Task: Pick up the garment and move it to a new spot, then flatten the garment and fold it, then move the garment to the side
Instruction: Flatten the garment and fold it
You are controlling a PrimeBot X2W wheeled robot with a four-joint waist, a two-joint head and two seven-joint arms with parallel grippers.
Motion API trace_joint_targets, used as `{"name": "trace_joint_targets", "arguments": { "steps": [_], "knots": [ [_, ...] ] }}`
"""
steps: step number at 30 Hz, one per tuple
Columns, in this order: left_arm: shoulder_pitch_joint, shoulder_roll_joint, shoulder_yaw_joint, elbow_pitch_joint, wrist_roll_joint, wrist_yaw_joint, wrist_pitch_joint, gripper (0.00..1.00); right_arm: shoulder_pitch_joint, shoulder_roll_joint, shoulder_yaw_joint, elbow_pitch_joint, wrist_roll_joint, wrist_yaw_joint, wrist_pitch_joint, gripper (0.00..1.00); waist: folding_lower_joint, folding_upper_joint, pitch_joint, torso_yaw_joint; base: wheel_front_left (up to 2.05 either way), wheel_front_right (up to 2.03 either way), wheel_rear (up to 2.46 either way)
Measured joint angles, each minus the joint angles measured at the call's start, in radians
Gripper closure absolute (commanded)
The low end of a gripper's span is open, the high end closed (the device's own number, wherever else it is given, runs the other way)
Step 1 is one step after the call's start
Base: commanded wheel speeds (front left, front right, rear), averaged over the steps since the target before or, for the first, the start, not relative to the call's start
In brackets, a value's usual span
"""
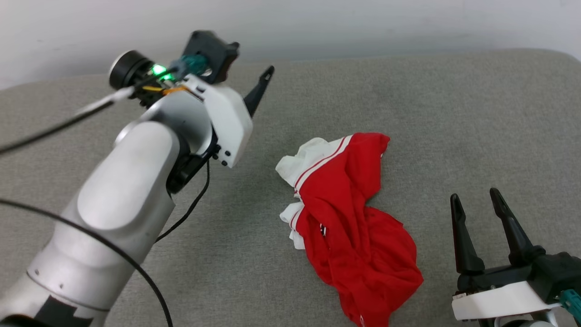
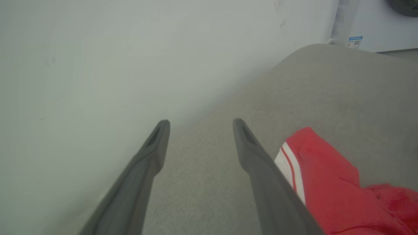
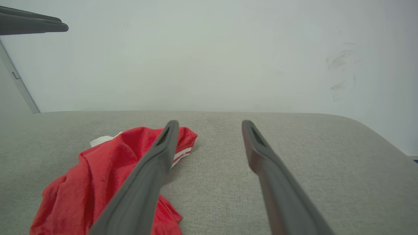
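Observation:
The garment (image 1: pixel 354 227) lies crumpled in a heap on the grey cushioned surface (image 1: pixel 431 113): red cloth with white sleeve parts and red-white stripes at its upper left. My left gripper (image 1: pixel 261 86) is raised above the surface, left of and behind the heap, with one dark finger showing past the white wrist. In the left wrist view that gripper (image 2: pixel 201 121) stands open and empty, with the garment (image 2: pixel 326 182) to its right. My right gripper (image 1: pixel 475 195) is open at the lower right, just right of the heap. In the right wrist view it (image 3: pixel 210 122) is empty, and the garment (image 3: pixel 98 182) lies partly behind its left finger.
A pale wall (image 1: pixel 317 22) runs along the back edge of the surface. A black cable (image 1: pixel 190 209) hangs from the left arm over the surface. The left wrist view has a white appliance with a label (image 2: pixel 375 26) beyond the rounded corner. The other arm's fingers (image 3: pixel 32 24) show at the right wrist view's top left.

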Motion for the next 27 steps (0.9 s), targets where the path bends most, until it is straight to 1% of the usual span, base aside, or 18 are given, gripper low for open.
{"name": "trace_joint_targets", "arguments": {
  "steps": [5, 9, 10, 13, 17, 20, 25, 26, 27],
  "knots": [
    [-0.154, 0.064, -0.22, 0.009, -0.209, 0.0, 0.227, 0.0, -0.024, 0.0, 0.008, -0.007, -0.01, 0.0, 0.0, 0.0, 0.0001, 0.0, 0.044, -0.02, 0.0, 0.0, 0.0],
    [-0.25, 0.109, -0.359, 0.012, -0.383, 0.0, 0.393, 0.0, -0.048, 0.0, 0.012, -0.014, -0.011, 0.0, 0.0, 0.0, 0.0, 0.0, 0.084, -0.039, 0.0, 0.0, 0.0],
    [-0.317, 0.138, -0.463, 0.012, -0.453, 0.0, 0.488, 0.0, -0.063, 0.0, 0.016, -0.016, -0.011, 0.0, 0.0, 0.0, 0.0, 0.0, 0.116, -0.055, 0.0, 0.0, 0.0],
    [-0.362, 0.143, -0.552, 0.02, -0.516, 0.0, 0.551, 0.0, -0.079, 0.0, 0.017, -0.019, -0.011, 0.0, 0.0, 0.0, 0.0001, 0.0, 0.148, -0.069, 0.0, 0.0, 0.0],
    [-0.408, 0.14, -0.655, 0.05, -0.568, 0.0, 0.597, 0.0, -0.106, 0.0, 0.025, -0.02, -0.01, 0.0, 0.0, 0.0, 0.0, 0.0, 0.191, -0.088, 0.0, 0.0, 0.0],
    [-0.418, 0.133, -0.703, 0.073, -0.577, 0.0, 0.612, 0.0, -0.123, 0.0, 0.032, -0.02, -0.01, 0.0, 0.0, 0.0, 0.0, 0.0, 0.217, -0.103, 0.0, 0.0, 0.0],
    [-0.405, 0.133, -0.727, 0.086, -0.557, 0.0, 0.65, 0.0, -0.138, 0.0, 0.039, -0.019, -0.005, 0.0, 0.0, 0.0, 0.0, 0.0, 0.251, -0.125, 0.0, 0.0, 0.0],
    [-0.399, 0.133, -0.728, 0.082, -0.552, 0.0, 0.653, 0.39, -0.138, 0.0, 0.039, -0.019, -0.005, 0.0, 0.0, 0.0, 0.0, 0.0, 0.256, -0.128, 0.0, 0.0, 0.0],
    [-0.391, 0.134, -0.727, 0.074, -0.549, 0.0, 0.663, 0.88, -0.139, 0.0, 0.039, -0.019, -0.005, 0.0, 0.0, 0.0, 0.0, 0.0, 0.261, -0.129, 0.0, 0.0, 0.0]
  ]
}}
